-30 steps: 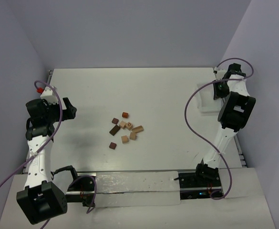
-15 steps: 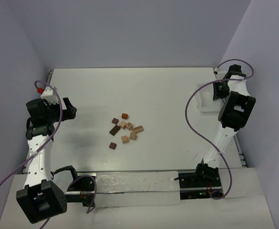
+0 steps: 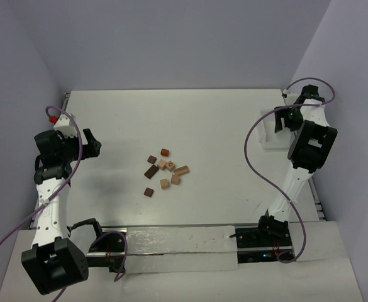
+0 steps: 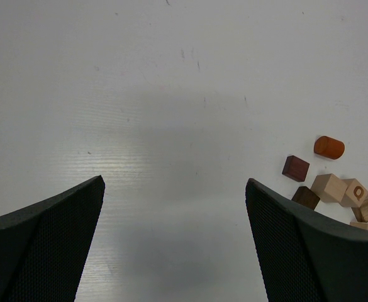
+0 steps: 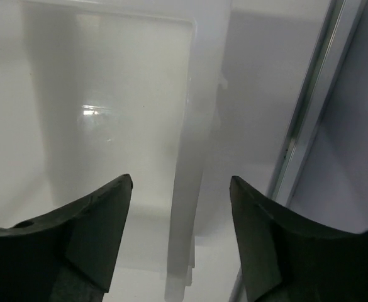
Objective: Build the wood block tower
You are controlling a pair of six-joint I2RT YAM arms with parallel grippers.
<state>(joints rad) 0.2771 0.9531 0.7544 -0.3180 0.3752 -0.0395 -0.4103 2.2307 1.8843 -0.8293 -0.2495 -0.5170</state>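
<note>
The right gripper (image 5: pixel 180 189) has just parted its fingers astride the clear box (image 5: pixel 199 126) wall, far right; the left gripper (image 4: pixel 174 189) hangs spread, empty, left of the wood blocks (image 3: pixel 165 168).

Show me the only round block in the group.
The orange block, at the group's far edge: a short cylinder lying on its side, while the other blocks are flat-faced.
</note>
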